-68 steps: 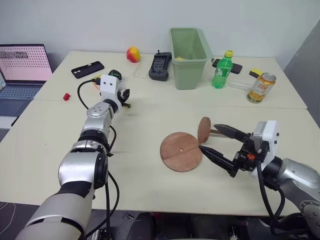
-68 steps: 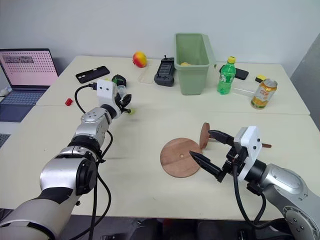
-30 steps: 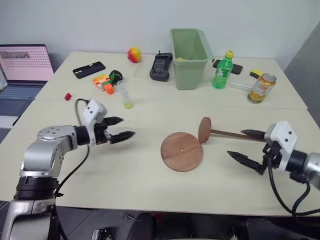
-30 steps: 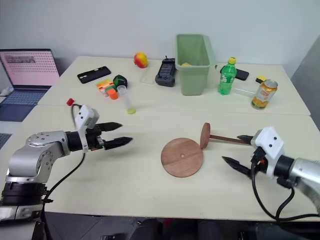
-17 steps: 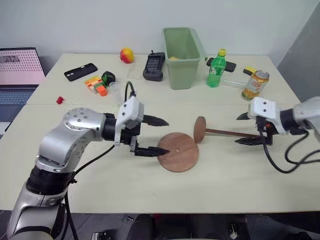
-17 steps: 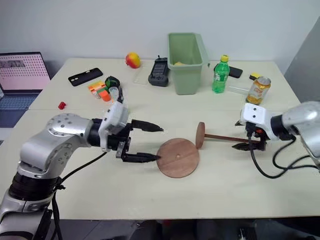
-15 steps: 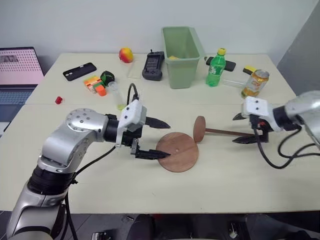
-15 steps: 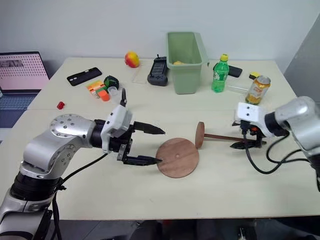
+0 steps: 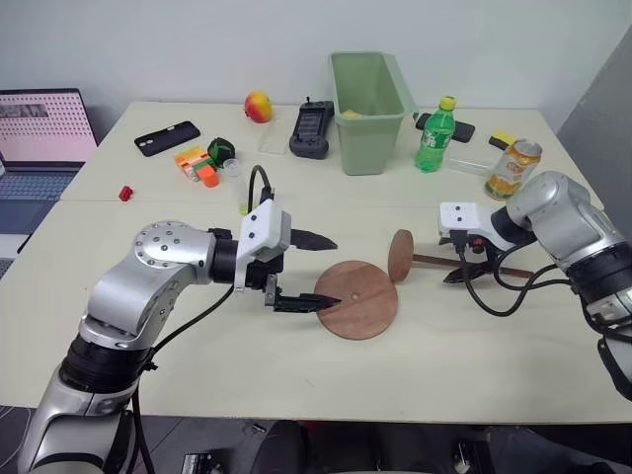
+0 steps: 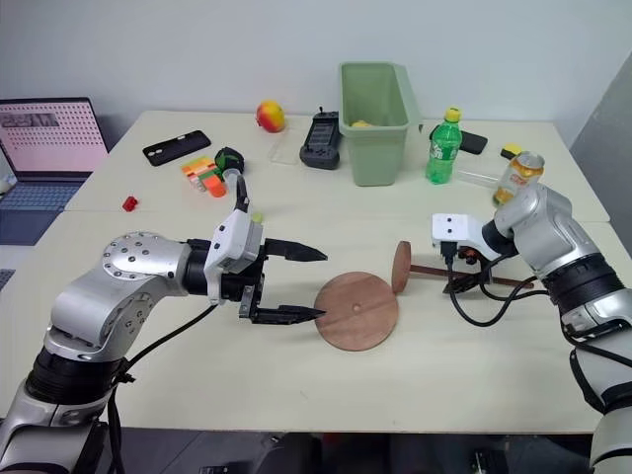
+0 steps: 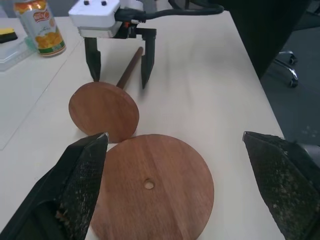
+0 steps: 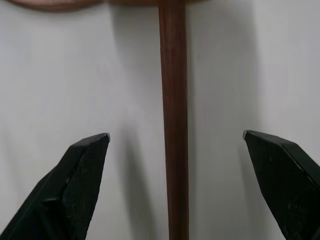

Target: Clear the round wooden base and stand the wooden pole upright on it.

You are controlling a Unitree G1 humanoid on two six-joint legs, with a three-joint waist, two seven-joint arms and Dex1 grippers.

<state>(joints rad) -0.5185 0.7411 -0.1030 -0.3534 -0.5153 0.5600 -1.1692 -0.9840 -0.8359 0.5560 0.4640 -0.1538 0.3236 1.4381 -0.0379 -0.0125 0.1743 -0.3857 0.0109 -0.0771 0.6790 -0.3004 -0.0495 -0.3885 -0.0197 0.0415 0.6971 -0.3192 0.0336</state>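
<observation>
The wooden pole (image 9: 464, 263) is lying on its side on the pale table (image 9: 296, 365), toward the robot's right; its fixed disc end is propped on edge, just beside or touching the far right rim of the round wooden base (image 9: 356, 298). The base is lying flat mid-table with nothing resting on it, its small centre hole showing.

The right gripper (image 9: 464, 259) is pointing steeply down over the rod, fingers spread wide and straddling the shaft, one either side (the right wrist view is showing the rod running straight up the gap, touching neither finger). It is sitting near the disc end rather than the free tip. The left gripper (image 9: 321, 271) is hovering level at the base's left edge, fingers likewise wide, holding nothing.

Handling, as a judgement:
- The rod is looking like thin, stiff, smooth finished wood, probably light. A round shaft may roll or twist between two narrow fingers.
- The disc end is likely making it bottom-heavy. A pinch on the shaft close to the disc should be keeping swing small when tipping it upright; a grip near the free tip would be giving the disc leverage to rotate in the hold.
- The base is flat and low, hard to pinch, and may be sliding on the smooth table, so the left gripper is looking well placed to steady its edge.
</observation>
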